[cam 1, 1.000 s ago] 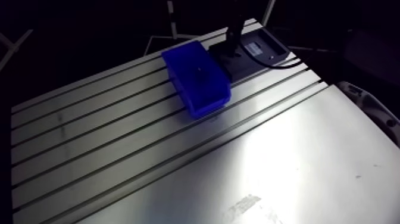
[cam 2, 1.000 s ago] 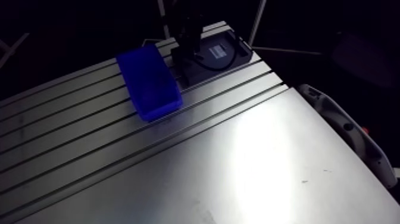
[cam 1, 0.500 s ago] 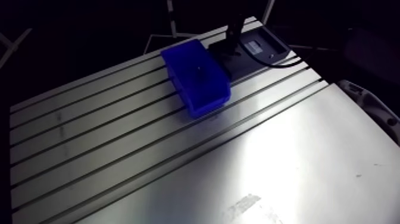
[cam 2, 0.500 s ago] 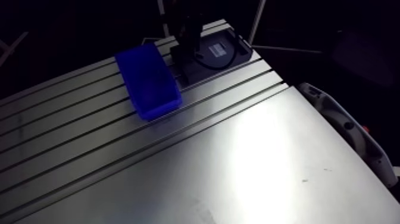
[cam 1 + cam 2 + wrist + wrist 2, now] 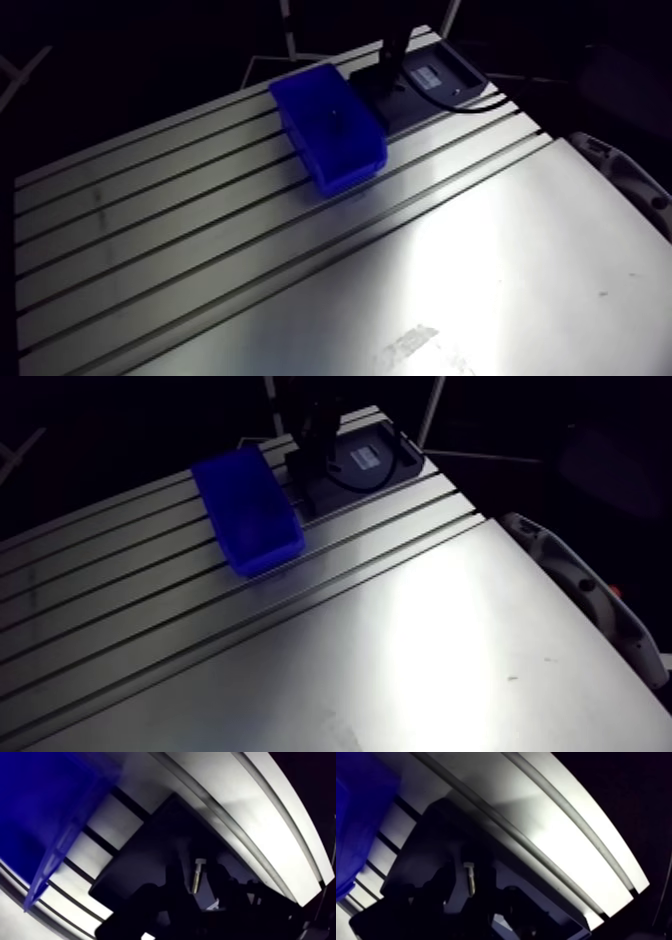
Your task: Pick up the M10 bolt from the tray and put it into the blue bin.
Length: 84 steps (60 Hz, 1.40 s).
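**Change from the earlier pictures.** In the arm view, the blue bin, the tray and the slots of the table all sat slightly displaced. They had moved together and by the same small amount, so the shift belonged to the camera. The bin had kept its place against the tray. The gripper had stayed low over the tray, at the tray end nearest the bin.

**End effector, wrist view.** The two fingers stood moderately apart and reached down into the tray. The M10 bolt lay between them. Its shank ran along the line of the fingers and its head pointed away from the gripper. A dark gap showed on each side of the shank, so neither finger was seen touching it and nothing was clamped. Whether the fingertips rested on the tray floor could not be told.

**Position of the work.** The bolt was inside the tray, on its dark floor, and not in the bin. Past the bolt head, the tray floor ran bare to the tray wall. The bin stood just beside the tray. The slotted table surface lay under the tray and ran on past the tray's far wall, bright under the light.
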{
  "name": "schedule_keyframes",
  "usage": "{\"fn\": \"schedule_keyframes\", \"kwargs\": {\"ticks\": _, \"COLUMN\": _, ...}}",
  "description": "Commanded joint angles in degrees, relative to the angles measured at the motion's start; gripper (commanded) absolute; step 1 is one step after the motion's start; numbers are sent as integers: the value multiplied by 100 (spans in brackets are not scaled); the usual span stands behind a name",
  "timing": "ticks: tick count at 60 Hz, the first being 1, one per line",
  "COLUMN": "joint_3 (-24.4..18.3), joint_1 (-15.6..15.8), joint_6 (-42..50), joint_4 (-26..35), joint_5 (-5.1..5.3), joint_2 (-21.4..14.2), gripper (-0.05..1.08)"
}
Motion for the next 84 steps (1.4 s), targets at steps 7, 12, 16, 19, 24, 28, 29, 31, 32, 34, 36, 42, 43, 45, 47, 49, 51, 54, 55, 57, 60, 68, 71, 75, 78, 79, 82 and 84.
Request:
{"fn": "schedule_keyframes", "kwargs": {"ticks": 7, "joint_3": 11, "joint_1": -17, "joint_6": 2, "joint_4": -190, "joint_5": 0, "joint_2": 22, "gripper": 63}}
{"fn": "schedule_keyframes", "kwargs": {"ticks": 12, "joint_3": 20, "joint_1": -17, "joint_6": 2, "joint_4": -202, "joint_5": 0, "joint_2": 22, "gripper": 63}}
{"fn": "schedule_keyframes", "kwargs": {"ticks": 16, "joint_3": 12, "joint_1": -17, "joint_6": 2, "joint_4": -202, "joint_5": 0, "joint_2": 22, "gripper": 63}}
{"fn": "schedule_keyframes", "kwargs": {"ticks": 19, "joint_3": 20, "joint_1": -8, "joint_6": 2, "joint_4": -202, "joint_5": 0, "joint_2": 22, "gripper": 64}}
{"fn": "schedule_keyframes", "kwargs": {"ticks": 24, "joint_3": 20, "joint_1": -8, "joint_6": 2, "joint_4": -202, "joint_5": 0, "joint_2": 22, "gripper": 65}}
{"fn": "schedule_keyframes", "kwargs": {"ticks": 28, "joint_3": 19, "joint_1": -8, "joint_6": 2, "joint_4": -202, "joint_5": 0, "joint_2": 22, "gripper": 67}}
{"fn": "schedule_keyframes", "kwargs": {"ticks": 29, "joint_3": 20, "joint_1": -8, "joint_6": 2, "joint_4": -202, "joint_5": 0, "joint_2": 22, "gripper": 68}}
{"fn": "schedule_keyframes", "kwargs": {"ticks": 31, "joint_3": 20, "joint_1": -8, "joint_6": 2, "joint_4": -202, "joint_5": 0, "joint_2": 22, "gripper": 68}}
{"fn": "schedule_keyframes", "kwargs": {"ticks": 32, "joint_3": 20, "joint_1": -8, "joint_6": 2, "joint_4": -202, "joint_5": 0, "joint_2": 22, "gripper": 68}}
{"fn": "schedule_keyframes", "kwargs": {"ticks": 34, "joint_3": 20, "joint_1": -8, "joint_6": 2, "joint_4": -202, "joint_5": 0, "joint_2": 22, "gripper": 68}}
{"fn": "schedule_keyframes", "kwargs": {"ticks": 36, "joint_3": 20, "joint_1": -8, "joint_6": 2, "joint_4": -202, "joint_5": 0, "joint_2": 22, "gripper": 69}}
{"fn": "schedule_keyframes", "kwargs": {"ticks": 42, "joint_3": 36, "joint_1": -8, "joint_6": 2, "joint_4": -202, "joint_5": 0, "joint_2": 22, "gripper": 72}}
{"fn": "schedule_keyframes", "kwargs": {"ticks": 43, "joint_3": 37, "joint_1": -8, "joint_6": 2, "joint_4": -202, "joint_5": 0, "joint_2": 22, "gripper": 73}}
{"fn": "schedule_keyframes", "kwargs": {"ticks": 45, "joint_3": 37, "joint_1": -8, "joint_6": 2, "joint_4": -202, "joint_5": 0, "joint_2": 22, "gripper": 73}}
{"fn": "schedule_keyframes", "kwargs": {"ticks": 47, "joint_3": 37, "joint_1": -8, "joint_6": 2, "joint_4": -202, "joint_5": 0, "joint_2": 22, "gripper": 74}}
{"fn": "schedule_keyframes", "kwargs": {"ticks": 49, "joint_3": 37, "joint_1": -8, "joint_6": 2, "joint_4": -202, "joint_5": 0, "joint_2": 22, "gripper": 75}}
{"fn": "schedule_keyframes", "kwargs": {"ticks": 51, "joint_3": 37, "joint_1": -8, "joint_6": 2, "joint_4": -202, "joint_5": 0, "joint_2": 22, "gripper": 77}}
{"fn": "schedule_keyframes", "kwargs": {"ticks": 54, "joint_3": 37, "joint_1": -8, "joint_6": 2, "joint_4": -210, "joint_5": 0, "joint_2": 14, "gripper": 80}}
{"fn": "schedule_keyframes", "kwargs": {"ticks": 55, "joint_3": 37, "joint_1": -8, "joint_6": 2, "joint_4": -210, "joint_5": 0, "joint_2": 14, "gripper": 80}}
{"fn": "schedule_keyframes", "kwargs": {"ticks": 57, "joint_3": 37, "joint_1": -8, "joint_6": 2, "joint_4": -226, "joint_5": 0, "joint_2": 6, "gripper": 83}}
{"fn": "schedule_keyframes", "kwargs": {"ticks": 60, "joint_3": 45, "joint_1": -8, "joint_6": 2, "joint_4": -236, "joint_5": 0, "joint_2": 5, "gripper": 84}}
{"fn": "schedule_keyframes", "kwargs": {"ticks": 68, "joint_3": 55, "joint_1": -8, "joint_6": 2, "joint_4": -237, "joint_5": 9, "joint_2": -4, "gripper": 87}}
{"fn": "schedule_keyframes", "kwargs": {"ticks": 71, "joint_3": 63, "joint_1": -8, "joint_6": -6, "joint_4": -237, "joint_5": 2, "joint_2": -13, "gripper": 90}}
{"fn": "schedule_keyframes", "kwargs": {"ticks": 75, "joint_3": 80, "joint_1": -8, "joint_6": -23, "joint_4": -236, "joint_5": 0, "joint_2": -29, "gripper": 93}}
{"fn": "schedule_keyframes", "kwargs": {"ticks": 78, "joint_3": 113, "joint_1": -8, "joint_6": -40, "joint_4": -229, "joint_5": 8, "joint_2": -47, "gripper": 96}}
{"fn": "schedule_keyframes", "kwargs": {"ticks": 79, "joint_3": 113, "joint_1": -8, "joint_6": -40, "joint_4": -229, "joint_5": 8, "joint_2": -47, "gripper": 96}}
{"fn": "schedule_keyframes", "kwargs": {"ticks": 82, "joint_3": 141, "joint_1": -8, "joint_6": -66, "joint_4": -229, "joint_5": 0, "joint_2": -64, "gripper": 98}}
{"fn": "schedule_keyframes", "kwargs": {"ticks": 84, "joint_3": 143, "joint_1": -8, "joint_6": -83, "joint_4": -229, "joint_5": 0, "joint_2": -80, "gripper": 100}}
